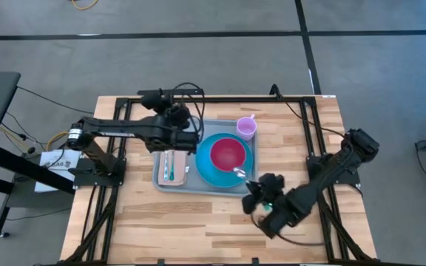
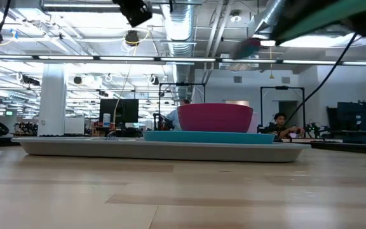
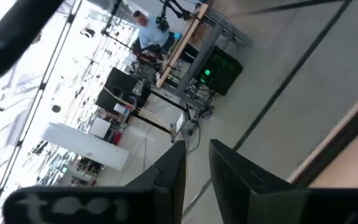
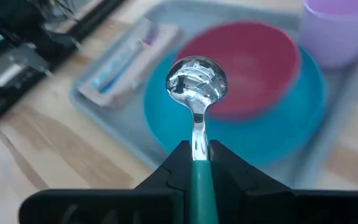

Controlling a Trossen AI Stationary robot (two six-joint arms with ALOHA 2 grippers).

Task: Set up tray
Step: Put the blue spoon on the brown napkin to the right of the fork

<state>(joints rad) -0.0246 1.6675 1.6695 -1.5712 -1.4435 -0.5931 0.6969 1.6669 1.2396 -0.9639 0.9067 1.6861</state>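
Tray in the middle of the bench, spoon held above its near edge

The tray (image 1: 177, 179) lies mid-bench with bare wood around. The right tool (image 4: 196, 151) grips a spoon (image 4: 196, 84) over the blue plate (image 1: 207, 171). The left tool (image 3: 196, 163), raised, stands slightly apart, empty. No readable writing.

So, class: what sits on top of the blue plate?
A red bowl rests on the blue plate, hiding the plate's centre. The right hand holds a spoon above it.

Matt grey plastic tray (image 1: 198, 182), glossy blue plate (image 4: 272, 134), mirror-polished metal spoon (image 4: 196, 84), smooth pale wood table (image 1: 198, 222)
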